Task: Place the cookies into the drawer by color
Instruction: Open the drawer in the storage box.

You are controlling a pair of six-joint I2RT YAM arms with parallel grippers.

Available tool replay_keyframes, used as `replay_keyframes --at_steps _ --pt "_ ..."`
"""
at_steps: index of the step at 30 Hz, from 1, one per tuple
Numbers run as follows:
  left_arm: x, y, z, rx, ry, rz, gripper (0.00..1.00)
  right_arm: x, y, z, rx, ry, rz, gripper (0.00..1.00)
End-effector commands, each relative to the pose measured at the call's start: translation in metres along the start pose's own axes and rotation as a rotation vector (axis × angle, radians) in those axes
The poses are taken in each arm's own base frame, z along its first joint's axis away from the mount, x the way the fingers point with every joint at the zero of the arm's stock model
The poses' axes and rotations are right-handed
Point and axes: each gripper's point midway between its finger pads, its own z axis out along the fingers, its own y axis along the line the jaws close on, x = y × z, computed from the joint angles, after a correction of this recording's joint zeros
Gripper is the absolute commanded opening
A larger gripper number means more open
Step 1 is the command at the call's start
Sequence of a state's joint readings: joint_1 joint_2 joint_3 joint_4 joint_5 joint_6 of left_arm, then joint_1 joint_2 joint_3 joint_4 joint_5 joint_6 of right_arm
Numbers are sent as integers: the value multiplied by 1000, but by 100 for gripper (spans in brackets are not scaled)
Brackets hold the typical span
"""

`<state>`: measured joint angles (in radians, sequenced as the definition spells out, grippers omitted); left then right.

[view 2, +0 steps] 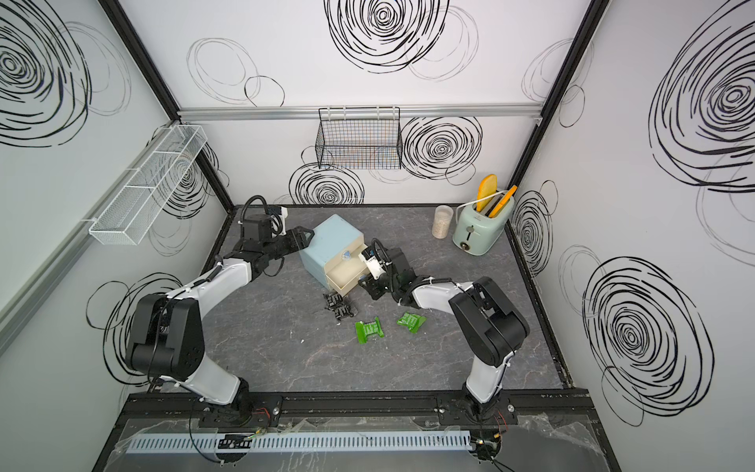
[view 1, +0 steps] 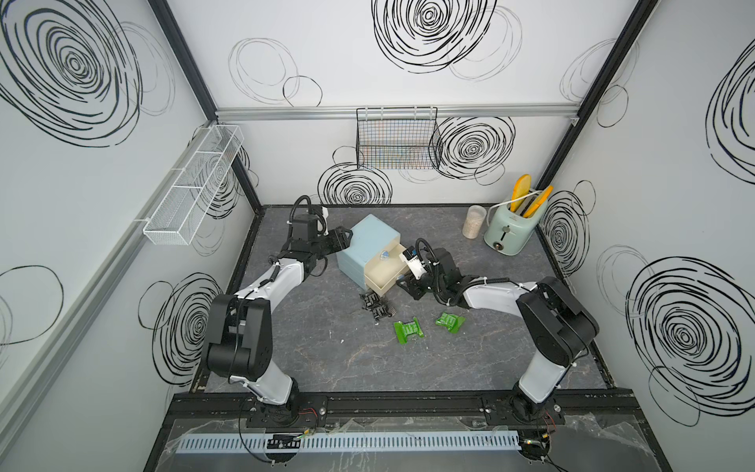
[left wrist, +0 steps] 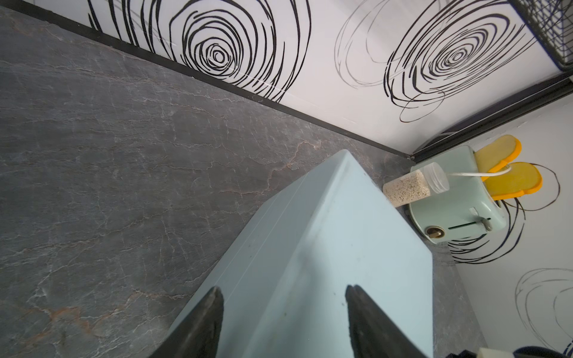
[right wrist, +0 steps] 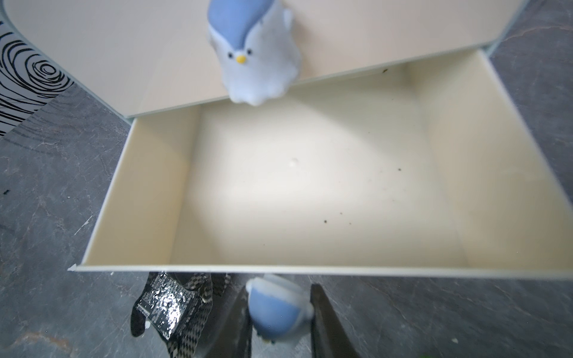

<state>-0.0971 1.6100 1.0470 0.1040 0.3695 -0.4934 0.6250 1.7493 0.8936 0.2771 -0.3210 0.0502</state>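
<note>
The cream drawer (view 1: 384, 274) sticks out of the pale-blue cube cabinet (view 1: 369, 239), open side up, pointing toward the right arm. The right tool (right wrist: 279, 297) is clamped on its blue-and-white penguin knob (right wrist: 279, 313). Two black foil cookie packets (view 1: 378, 305) lie flat on the grey marbled desk (view 1: 470, 359), just beside the drawer's front corner. Two green foil cookie packets (view 1: 408, 332) lie nearer the desk's front edge. The left tool (left wrist: 283, 288) — fingers apart — sits at the cabinet's back corner.
</note>
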Motion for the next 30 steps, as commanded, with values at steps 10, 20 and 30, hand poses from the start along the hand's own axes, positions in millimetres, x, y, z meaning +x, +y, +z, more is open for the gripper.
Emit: replay_keyframes --at_steps 10,20,30 --pt "-28 -14 -29 -24 -82 62 89 4 -6 -14 18 40 25 62" --pt "-24 -21 -90 -96 -152 108 91 13 -7 -39 25 68 98 74" --pt "82 -41 -123 -13 -34 95 84 74 15 -62 -45 194 264 69"
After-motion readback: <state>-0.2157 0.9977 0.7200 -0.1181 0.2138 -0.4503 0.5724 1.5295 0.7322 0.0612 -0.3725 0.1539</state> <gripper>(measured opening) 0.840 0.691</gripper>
